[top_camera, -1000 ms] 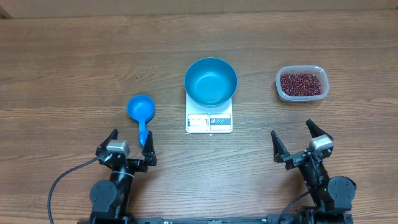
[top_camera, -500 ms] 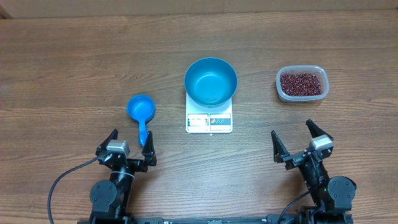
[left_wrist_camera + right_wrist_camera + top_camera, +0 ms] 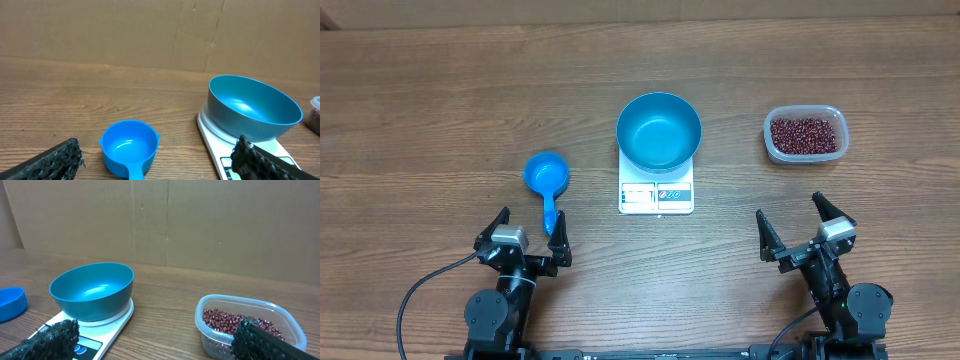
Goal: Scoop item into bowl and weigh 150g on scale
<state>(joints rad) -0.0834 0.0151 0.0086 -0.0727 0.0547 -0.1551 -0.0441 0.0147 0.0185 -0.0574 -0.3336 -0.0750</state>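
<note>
scoop (image 3: 547, 180) left of scale (image 3: 656, 197), handle toward left hand (image 3: 530, 222) (nearer; spread, empty) | right hand (image 3: 789, 209) spread, empty | beans (image 3: 805, 135) in clear tub (image 3: 773, 150) right of scale | blue bowl (image 3: 658, 130) on scale, no beans

- The scale (image 3: 657, 197) carried a display panel (image 3: 638, 196) and a printed label (image 3: 672, 195) on its front edge; from overhead both were too small to read.
- In both wrist views that front edge showed only in part, and no characters could be made out.
- No other writing was legible.
</note>
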